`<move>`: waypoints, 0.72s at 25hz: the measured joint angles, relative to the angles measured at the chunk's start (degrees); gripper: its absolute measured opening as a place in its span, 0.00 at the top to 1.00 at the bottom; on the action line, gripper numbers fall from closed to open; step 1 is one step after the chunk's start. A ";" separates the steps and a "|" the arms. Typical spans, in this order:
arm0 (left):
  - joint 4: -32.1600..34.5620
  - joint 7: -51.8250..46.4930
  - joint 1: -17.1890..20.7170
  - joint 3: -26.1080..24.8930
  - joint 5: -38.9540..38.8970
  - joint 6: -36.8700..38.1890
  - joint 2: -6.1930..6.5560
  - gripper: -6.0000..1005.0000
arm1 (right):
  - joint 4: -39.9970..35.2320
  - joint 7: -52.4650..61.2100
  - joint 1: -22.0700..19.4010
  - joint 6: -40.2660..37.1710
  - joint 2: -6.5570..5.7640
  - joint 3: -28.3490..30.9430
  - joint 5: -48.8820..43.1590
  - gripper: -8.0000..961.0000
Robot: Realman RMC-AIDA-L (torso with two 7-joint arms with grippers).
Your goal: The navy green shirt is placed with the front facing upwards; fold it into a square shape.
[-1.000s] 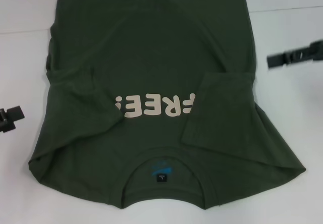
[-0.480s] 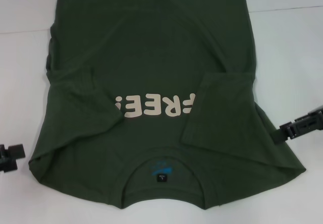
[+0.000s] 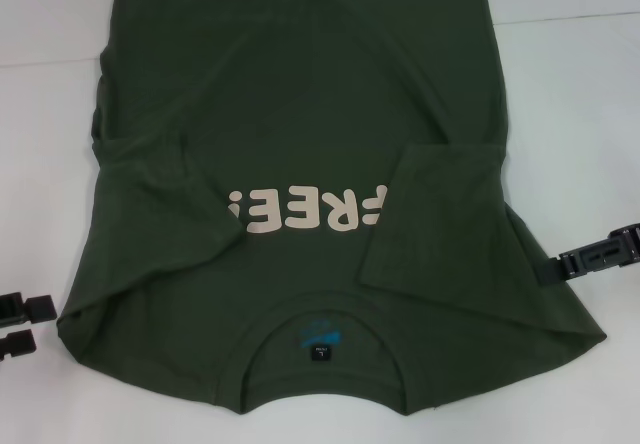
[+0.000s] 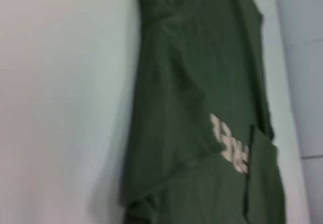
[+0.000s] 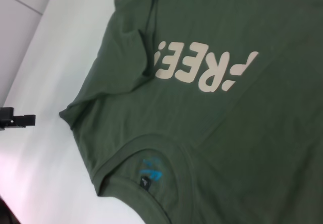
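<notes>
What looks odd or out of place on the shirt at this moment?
Nothing is damaged. The navy green shirt lies front up with both sleeves folded inward; the right sleeve covers the start of the cream "FREE!" lettering. The left shoulder corner is a little rumpled. The left gripper and right gripper sit beside the shoulders.

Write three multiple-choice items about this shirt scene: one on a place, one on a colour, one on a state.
1. Where is the right gripper?
A. at the shirt's right edge, beside the folded sleeve
B. over the collar
C. on the lettering

2. What colour is the "FREE!" lettering?
A. blue
B. cream
C. black

3. How do the sleeves of the navy green shirt lie?
A. spread outward
B. rolled up
C. folded inward over the chest

Answers: 1 A, the head view shows it at the right edge; 2 B, the letters are pale cream; 3 C, both sleeves overlap the front.
</notes>
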 joint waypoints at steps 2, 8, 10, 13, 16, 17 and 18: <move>-0.83 -0.80 -0.42 0.68 1.10 -2.31 -0.05 0.28 | -0.06 0.75 0.22 0.27 -0.01 0.00 -0.47 0.15; -3.52 -1.33 -1.91 1.86 2.84 -6.51 0.17 0.28 | -0.53 3.37 1.86 0.21 -0.22 -0.30 -2.15 0.15; -3.91 -1.55 -2.22 2.17 3.29 -7.81 0.20 0.29 | -0.55 4.68 2.44 0.00 -0.41 -0.54 -2.17 0.15; -4.61 -1.68 -2.50 3.08 3.74 -9.66 0.22 0.32 | -0.56 5.61 3.12 -0.64 -0.54 -0.64 -2.17 0.15; -5.12 -1.81 -2.58 3.75 3.95 -11.23 0.29 0.34 | -0.63 6.16 3.67 -1.29 -0.68 -0.61 -2.17 0.15; -5.20 -1.82 -2.59 3.93 3.97 -11.63 0.31 0.35 | -0.66 6.27 3.81 -1.51 -0.74 -0.52 -2.18 0.15; -5.29 -1.83 -2.61 4.12 3.99 -11.80 0.31 0.36 | -0.66 6.29 3.90 -1.62 -0.80 -0.41 -2.18 0.15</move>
